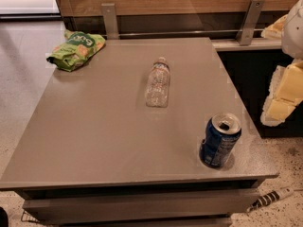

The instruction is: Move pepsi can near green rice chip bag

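The pepsi can (219, 141) is dark blue with a silver top. It stands upright near the front right corner of the grey table (94, 126). The green rice chip bag (75, 49) is lime green and wrinkly and lies at the table's back left corner. My gripper (280, 98) shows as white and pale yellow parts at the right edge of the view, beyond the table's right side. It is above and to the right of the can, apart from it and holding nothing.
A clear plastic bottle (157, 83) lies on its side in the middle of the table, between can and bag. A wooden wall with two metal brackets (110, 19) runs behind the table. A white power strip (277, 195) lies on the floor at the front right.
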Available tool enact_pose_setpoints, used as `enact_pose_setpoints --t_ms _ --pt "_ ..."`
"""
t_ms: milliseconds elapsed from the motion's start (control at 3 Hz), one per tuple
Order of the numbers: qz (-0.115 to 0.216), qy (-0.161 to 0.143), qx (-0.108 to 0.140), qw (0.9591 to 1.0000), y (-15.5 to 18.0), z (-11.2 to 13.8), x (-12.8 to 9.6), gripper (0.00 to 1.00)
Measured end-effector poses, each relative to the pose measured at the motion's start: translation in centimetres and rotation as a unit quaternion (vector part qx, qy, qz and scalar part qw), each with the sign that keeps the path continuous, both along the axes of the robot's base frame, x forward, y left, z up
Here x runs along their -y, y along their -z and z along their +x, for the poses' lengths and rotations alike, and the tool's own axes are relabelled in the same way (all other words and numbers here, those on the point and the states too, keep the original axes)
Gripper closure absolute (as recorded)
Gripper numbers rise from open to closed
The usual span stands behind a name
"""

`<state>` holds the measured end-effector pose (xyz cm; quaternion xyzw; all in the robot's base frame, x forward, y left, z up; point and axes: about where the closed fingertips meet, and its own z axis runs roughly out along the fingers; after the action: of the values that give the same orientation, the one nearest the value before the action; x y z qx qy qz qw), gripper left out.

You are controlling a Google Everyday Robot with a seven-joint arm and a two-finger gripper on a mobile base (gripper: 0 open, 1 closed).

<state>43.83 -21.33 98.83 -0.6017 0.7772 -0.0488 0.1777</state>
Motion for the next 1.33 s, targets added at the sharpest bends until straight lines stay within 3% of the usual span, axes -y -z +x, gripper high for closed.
enact_pose_setpoints --t_ms 333,667,1000,1333 --pt "0.0 0.0 0.0 1.0 0.0 0.0 0.0 0.0" --pt "0.03 -0.008 0.002 0.9995 -0.1 -0.4 0.2 0.0" --pt "0.095 -0.038 0.014 0.9946 -0.5 -1.9 0.3 0.0" --pt "0.152 -0.07 0.026 0.9855 -0.7 -3.3 -0.2 0.0"
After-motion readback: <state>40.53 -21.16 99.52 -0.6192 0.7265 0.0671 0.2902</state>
